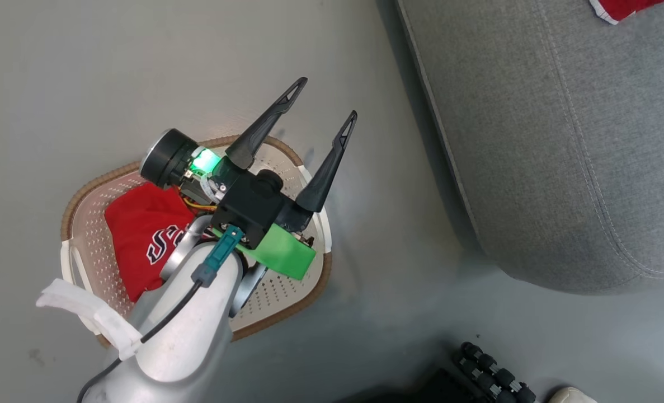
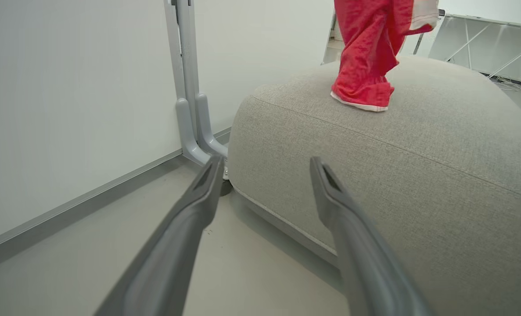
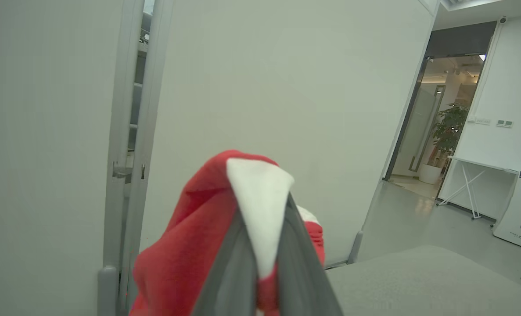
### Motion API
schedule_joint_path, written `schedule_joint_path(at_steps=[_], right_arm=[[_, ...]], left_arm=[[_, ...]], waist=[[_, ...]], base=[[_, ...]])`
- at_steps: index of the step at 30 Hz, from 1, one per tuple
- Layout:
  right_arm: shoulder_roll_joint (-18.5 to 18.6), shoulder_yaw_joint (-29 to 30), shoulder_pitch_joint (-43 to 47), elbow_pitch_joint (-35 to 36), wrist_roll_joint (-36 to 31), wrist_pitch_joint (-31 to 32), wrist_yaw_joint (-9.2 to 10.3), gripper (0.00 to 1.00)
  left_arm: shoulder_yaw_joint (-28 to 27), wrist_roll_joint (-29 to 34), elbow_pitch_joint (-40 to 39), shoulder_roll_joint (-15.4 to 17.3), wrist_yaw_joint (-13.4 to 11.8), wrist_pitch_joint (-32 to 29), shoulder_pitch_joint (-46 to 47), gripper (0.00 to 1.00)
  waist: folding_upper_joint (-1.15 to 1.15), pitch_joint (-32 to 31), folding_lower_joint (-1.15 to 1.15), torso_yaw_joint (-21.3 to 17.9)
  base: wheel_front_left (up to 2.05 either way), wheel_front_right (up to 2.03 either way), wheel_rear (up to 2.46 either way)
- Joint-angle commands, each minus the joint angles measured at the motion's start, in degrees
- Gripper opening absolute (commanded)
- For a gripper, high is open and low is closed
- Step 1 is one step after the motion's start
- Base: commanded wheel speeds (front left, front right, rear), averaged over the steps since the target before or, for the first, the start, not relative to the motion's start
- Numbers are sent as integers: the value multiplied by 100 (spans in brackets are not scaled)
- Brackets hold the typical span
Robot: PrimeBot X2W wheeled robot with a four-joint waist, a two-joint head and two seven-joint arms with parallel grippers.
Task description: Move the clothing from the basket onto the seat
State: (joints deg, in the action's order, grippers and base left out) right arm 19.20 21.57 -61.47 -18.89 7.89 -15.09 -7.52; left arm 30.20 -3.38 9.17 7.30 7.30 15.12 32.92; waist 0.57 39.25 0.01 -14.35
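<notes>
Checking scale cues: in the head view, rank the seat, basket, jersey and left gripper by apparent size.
1. seat
2. basket
3. left gripper and jersey, unranked: the gripper hangs nearer the camera and hides part of the jersey.

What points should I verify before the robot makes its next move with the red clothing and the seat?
1. Right gripper shut on the shorts: ok, red-and-white cloth is pinched in it.
2. Shorts over the seat: ok, their lower hem touches the cushion top.
3. Shorts lying fully on the seat: not ok, most of the cloth hangs from above.
4. Left gripper open and empty: ok, it hovers above the basket.
5. Jersey out of the basket: not ok, it lies inside.
6. How firm the grip on the shorts is: cannot tell.
</notes>
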Motion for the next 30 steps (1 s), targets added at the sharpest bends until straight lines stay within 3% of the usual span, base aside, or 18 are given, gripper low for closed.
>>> schedule_joint_path(at_steps=[1, 8, 19, 20, 21, 30], right_arm=[[-39, 1, -20, -194, -74, -12, 6, 0], [-336, 124, 303, -1104, -283, -12, 6, 0], [-624, 139, 984, -1711, -283, -12, 6, 0], [-633, 164, 1040, -1717, -285, -12, 6, 40], [-650, 179, 1089, -1709, -276, -12, 6, 100], [-727, 11, 1980, -917, -236, -13, 6, 100]], left_arm=[[6, 25, 5, 61, 20, 5, 113, 100], [44, -18, 37, 52, 21, 5, 176, 100], [30, -81, 76, -3, -19, 5, 57, 100], [26, -92, 83, -6, -24, 5, 29, 100], [21, -101, 85, -11, -29, 5, 7, 100], [-118, -228, 101, -79, -108, 5, -405, 100]], waist=[[-57, 142, -1, 10], [-57, 180, -1, 61], [-57, -73, -1, 93], [-57, -124, -1, 90], [-57, -166, -1, 88], [-57, -979, -1, 49]], base=[[0, 0, 0], [0, 0, 0], [0, 0, 0], [0, 0, 0], [0, 0, 0], [0, 0, 0]])
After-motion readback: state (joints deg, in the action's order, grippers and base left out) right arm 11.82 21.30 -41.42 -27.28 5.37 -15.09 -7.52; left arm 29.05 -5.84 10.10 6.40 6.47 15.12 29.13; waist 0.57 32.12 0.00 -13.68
